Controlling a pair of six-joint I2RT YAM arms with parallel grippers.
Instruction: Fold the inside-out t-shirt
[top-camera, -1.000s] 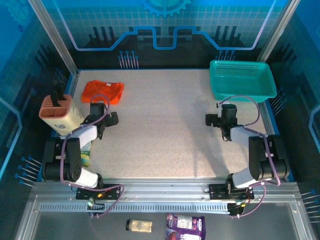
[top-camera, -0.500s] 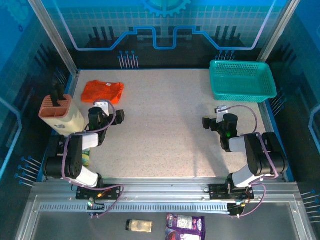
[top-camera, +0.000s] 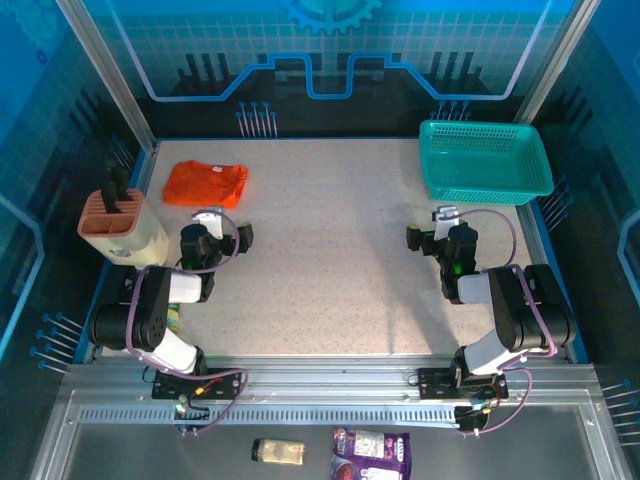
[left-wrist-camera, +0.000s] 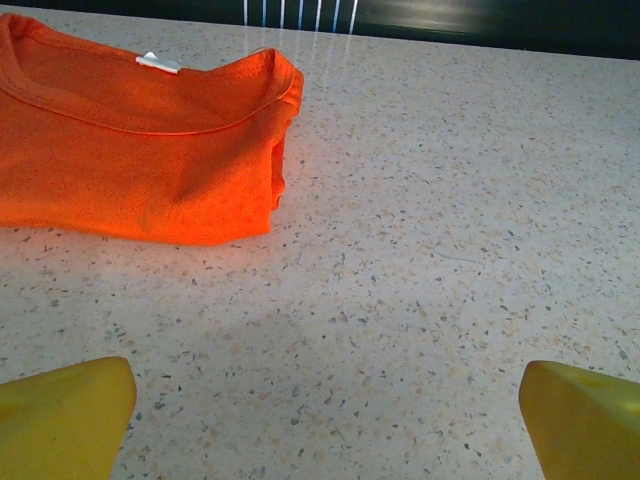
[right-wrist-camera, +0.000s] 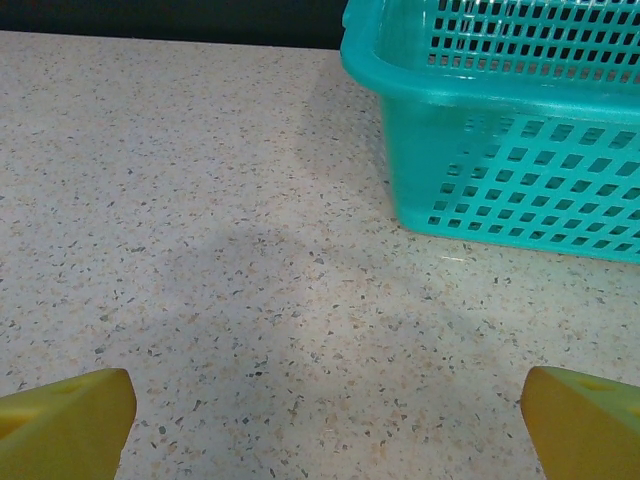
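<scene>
One bright orange short-sleeved cloth t-shirt lies folded into a flat bundle at the far left of the speckled stone-look table, its single white neck label facing up at the collar. The left gripper sits low over the table just on the near side of the shirt, apart from it. Its two yellow fingertips are spread to the corners of the wrist view, with bare table between them and nothing gripped. The right gripper is spread just as wide and also empty, near the one teal plastic mesh basket at the far right. One salmon-and-cream slotted holder stands at the table's left edge. In front of the arm bases lie one small jar and one purple packet
</scene>
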